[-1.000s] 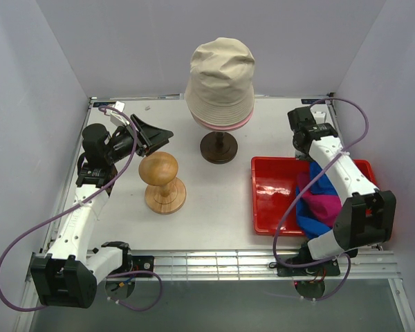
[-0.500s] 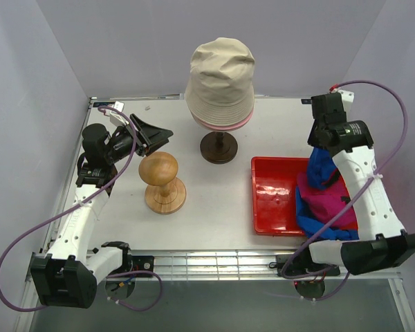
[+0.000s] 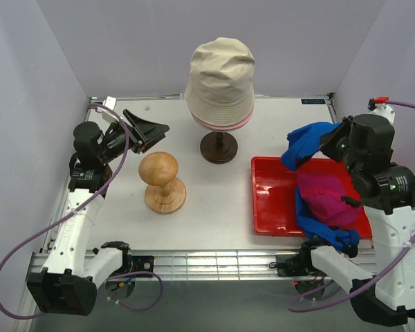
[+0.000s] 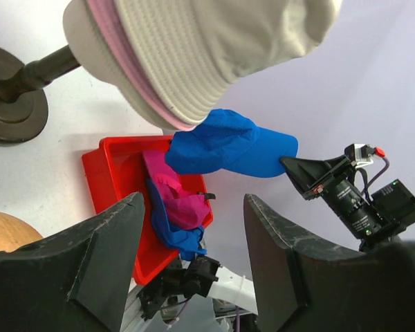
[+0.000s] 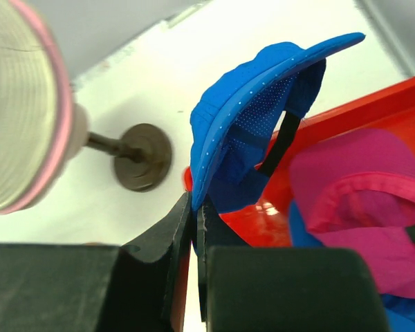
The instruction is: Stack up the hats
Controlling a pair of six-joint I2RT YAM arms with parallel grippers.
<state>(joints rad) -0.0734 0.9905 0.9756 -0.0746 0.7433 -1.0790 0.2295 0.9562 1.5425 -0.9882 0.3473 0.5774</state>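
Note:
A beige bucket hat (image 3: 220,72) sits over a light pink bucket hat (image 3: 225,124) on the stand at the back centre; both also show in the left wrist view, beige (image 4: 214,48) and pink (image 4: 124,62). My right gripper (image 3: 330,142) is shut on the edge of the bright blue cap (image 3: 306,142) and holds it in the air above the red tray (image 3: 271,200). The right wrist view shows the cap (image 5: 249,124) pinched at the gripper (image 5: 196,207). The magenta cap (image 3: 325,200) lies in the tray. My left gripper (image 3: 152,131) is open and empty at the left.
A round-topped wooden hat block (image 3: 160,173) stands just below my left gripper. The stand's dark base (image 3: 218,147) is at the back centre. More blue fabric (image 3: 318,232) lies under the magenta cap at the tray's near edge. Walls close in on both sides.
My right gripper has lifted the blue cap up out of the tray, and the right arm has swung to the right. My left gripper has risen slightly.

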